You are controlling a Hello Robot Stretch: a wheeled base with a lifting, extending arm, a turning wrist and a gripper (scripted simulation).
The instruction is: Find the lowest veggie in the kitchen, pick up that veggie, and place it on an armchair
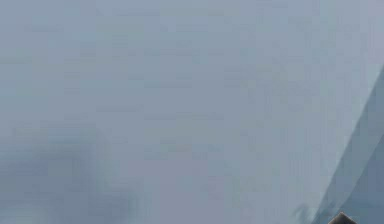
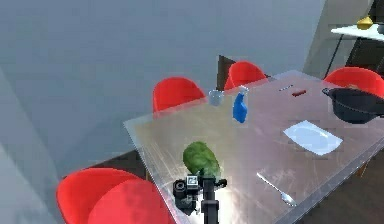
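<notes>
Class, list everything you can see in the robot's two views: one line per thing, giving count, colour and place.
table: one, glossy grey-brown, across the arm side view
chairs: four, red, around the table
green vegetable: one, green, on the table near its front edge
bottle: one, blue, toward the table's far side
cup: one, grey, just left of the bottle
pot: one, black, at the table's right end
sheet: one, white, in front of the pot
utensil: one, silvery, near the front edge
wall: one, grey, forward view
arm: one, dark, bottom edge
gripper: one, dark, by the vegetable; cannot tell whether it holds anything
</notes>
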